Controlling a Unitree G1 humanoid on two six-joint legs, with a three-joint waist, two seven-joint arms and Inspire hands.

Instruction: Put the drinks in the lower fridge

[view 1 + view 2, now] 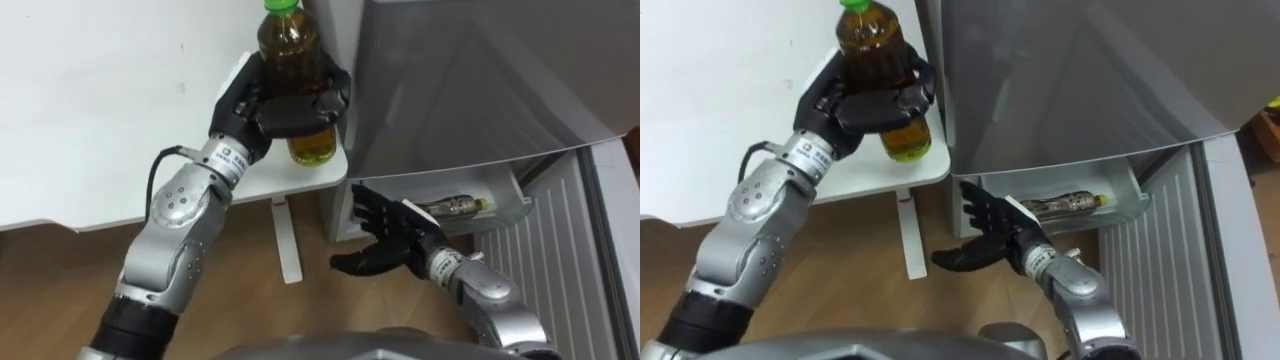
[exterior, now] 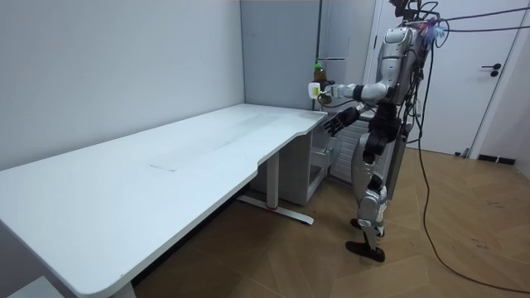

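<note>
Left eye view: left hand is gripping the drink bottle at twelve o'clock, over the table corner. Right hand is hanging open at five o'clock. Next, I think, it needs lowering into the fridge drawer.

My left hand is raised, fingers curled round the bottle. My right hand hangs lower, fingers spread open.

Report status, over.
Left hand shut on tea bottle, above desk corner. Right hand open, before open lower fridge compartment. Second bottle lying inside.
</note>
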